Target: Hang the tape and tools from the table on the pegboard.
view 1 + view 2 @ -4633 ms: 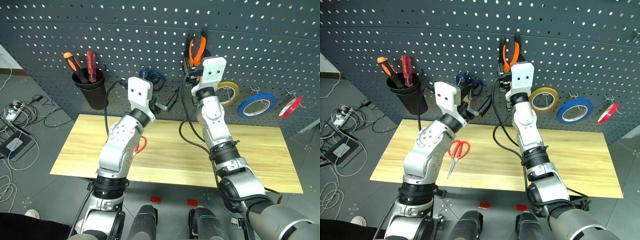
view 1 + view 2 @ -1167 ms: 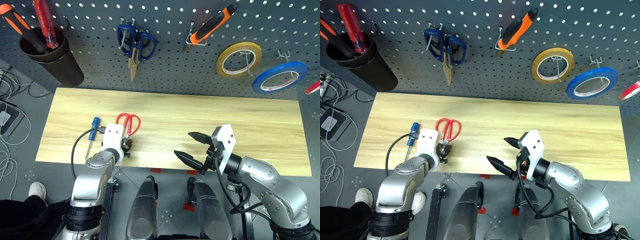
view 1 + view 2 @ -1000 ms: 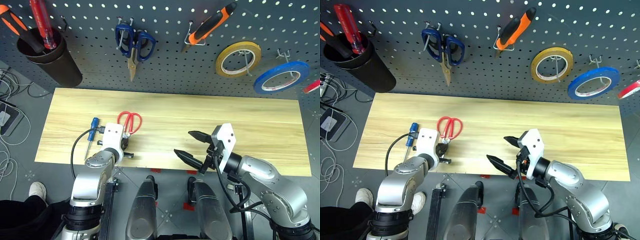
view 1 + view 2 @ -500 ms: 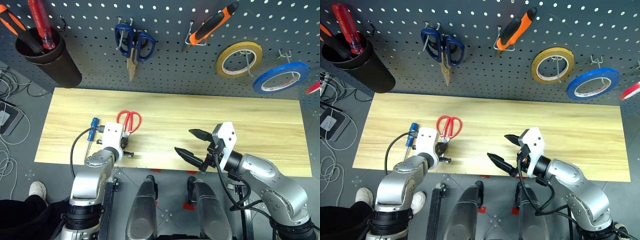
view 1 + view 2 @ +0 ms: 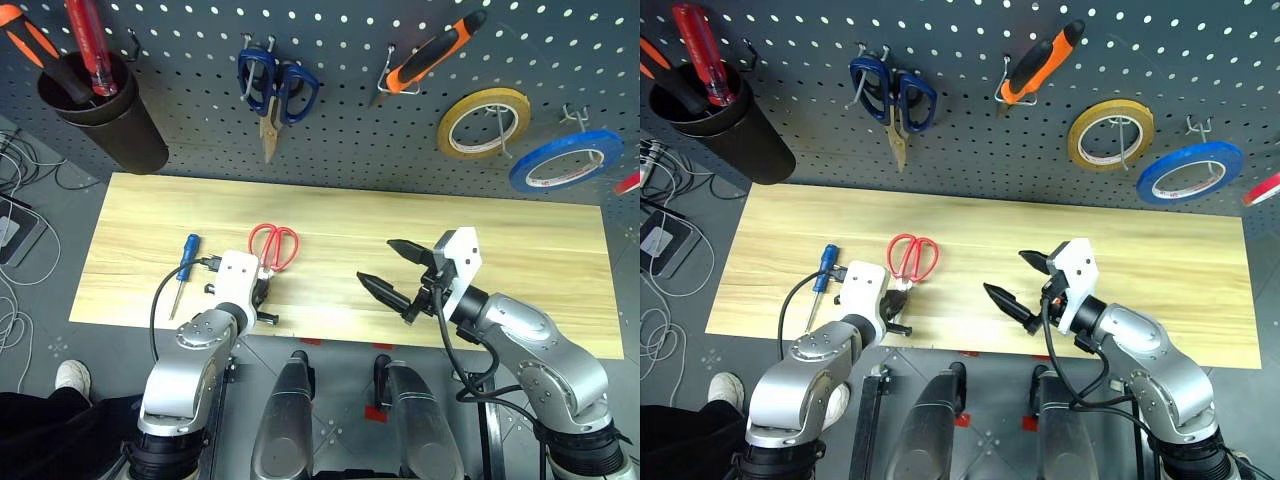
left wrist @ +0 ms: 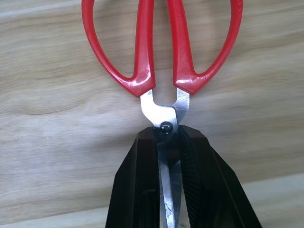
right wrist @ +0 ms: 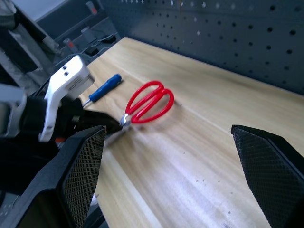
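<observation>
left gripper [image 6: 168, 156] clamped on the blades of the red-handled scissors [image 5: 273, 246], black fingers [image 6: 137, 190] pressed together on the steel just behind the pivot screw. lay flat on the table [image 5: 520, 225], those scissors, red loops pointing toward the pegboard [image 5: 350, 110], near the front edge on the robot's left. right gripper [image 5: 395, 267] hung over the middle of the table with jaws spread wide and nothing between them.

judged as the pick-up of the scissors, grip made but lift not yet done, since the handles seemed to rest on the wood. hung already on the pegboard: an orange-and-black-handled screwdriver [image 5: 437, 52] on a hook above the table's middle, and at the far right edge a sliver of red tape [image 5: 628, 183]. lay well to the left of the scissors, parallel to them, the blue-handled screwdriver [image 5: 183, 267], untouched.

called next for a clean lift without the blades slipping in the pinch, then a reach up and forward to a free hook, with one red loop threaded over it. risked a swing or twist of the handles, being held by the blades alone. could perhaps have used the open right gripper to steady a loop, though only a guess.
</observation>
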